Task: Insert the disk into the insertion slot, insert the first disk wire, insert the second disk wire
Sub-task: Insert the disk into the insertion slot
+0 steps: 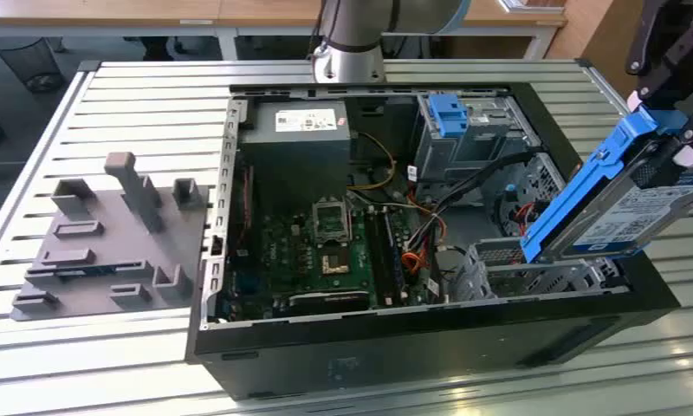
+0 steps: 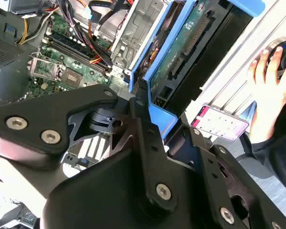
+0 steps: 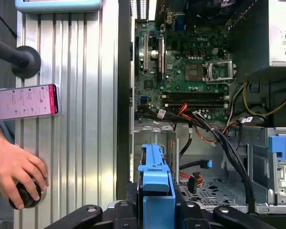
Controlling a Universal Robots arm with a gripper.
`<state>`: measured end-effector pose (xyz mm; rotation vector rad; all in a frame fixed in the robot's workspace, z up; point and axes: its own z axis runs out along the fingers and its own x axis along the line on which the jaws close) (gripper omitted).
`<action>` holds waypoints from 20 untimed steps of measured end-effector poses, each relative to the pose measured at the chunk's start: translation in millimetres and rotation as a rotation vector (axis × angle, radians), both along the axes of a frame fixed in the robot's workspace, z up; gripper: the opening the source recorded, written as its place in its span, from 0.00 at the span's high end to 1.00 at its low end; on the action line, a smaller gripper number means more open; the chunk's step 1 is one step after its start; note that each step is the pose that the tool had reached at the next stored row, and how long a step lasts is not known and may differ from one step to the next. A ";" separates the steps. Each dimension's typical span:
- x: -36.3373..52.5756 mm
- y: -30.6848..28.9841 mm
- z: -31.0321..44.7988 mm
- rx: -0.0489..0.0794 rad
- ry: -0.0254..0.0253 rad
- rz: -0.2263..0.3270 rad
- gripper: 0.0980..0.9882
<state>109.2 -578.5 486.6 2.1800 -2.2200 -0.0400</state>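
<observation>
The disk (image 1: 641,208), a silver drive with a white label in a bright blue frame, hangs tilted over the open computer case (image 1: 416,347) at the exterior view's right. My gripper (image 1: 674,130) is shut on its upper end. Below the disk's lower edge sits the insertion slot (image 1: 532,269), a low cage of perforated silver metal. In the second wrist view the disk (image 2: 183,50) shows its green circuit board beyond my gripper (image 2: 144,112). In the first wrist view the blue frame (image 3: 155,179) rises from my gripper (image 3: 155,212), with the slot (image 3: 214,190) beside it. Black and red cables (image 3: 200,164) lie loose near the slot.
A taller grey cage with a blue tab (image 1: 460,130) stands behind the slot. The motherboard (image 1: 323,243) and power supply (image 1: 294,126) fill the case. A grey fixture plate (image 1: 110,243) lies on the slatted table. A person's hand (image 3: 14,167) rests on a black knob beside a phone (image 3: 26,101).
</observation>
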 end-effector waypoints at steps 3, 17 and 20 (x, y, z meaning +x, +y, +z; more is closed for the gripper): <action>0.0 0.0 0.0 0.000 0.0000 0.000 0.70; -8.1 0.5 -1.3 0.000 -0.0108 0.000 0.70; -9.9 1.8 -2.1 0.000 -0.0167 0.000 0.70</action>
